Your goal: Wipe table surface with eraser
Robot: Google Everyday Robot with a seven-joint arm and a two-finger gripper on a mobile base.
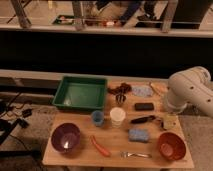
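The eraser (144, 106) lies ungrasped on the table surface (115, 146), so wiping seems not yet begun. The gripper (169, 121) hovers near the table's right edge; whether it is clenched or released cannot be told.

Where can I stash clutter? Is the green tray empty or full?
Empty: the green tray shows only its bare floor. The gripper is just right of the black-handled tool.

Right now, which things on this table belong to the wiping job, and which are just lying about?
Job: eraser; table surface; hand, raised at the table's right edge.
Lying about: green tray, purple bowl, orange bowl, blue sponge, blue cup, white cup, fork, carrot, black-handled tool.
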